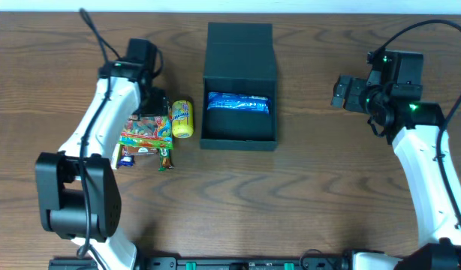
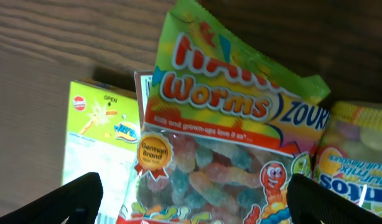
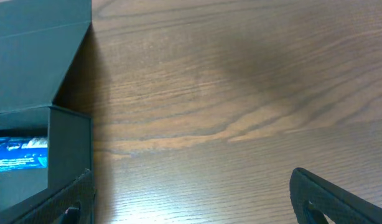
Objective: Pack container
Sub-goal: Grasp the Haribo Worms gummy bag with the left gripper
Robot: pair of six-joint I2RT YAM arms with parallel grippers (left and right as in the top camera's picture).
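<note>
Left claw [image 2: 203, 205] hangs spread wide over the sour worms bag [image 2: 228, 124], left of the container [image 1: 238, 142], probably ready to pinch it next. Right claw [image 1: 343, 91], also spread and empty, sits right of the container, whose lid [image 1: 239, 37] stands open with one blue packet [image 1: 238, 103] inside.

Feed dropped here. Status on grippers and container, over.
Left gripper open above worms bag. Right gripper open, empty, right of container. Container open, blue packet inside. Nothing over its mouth.
</note>
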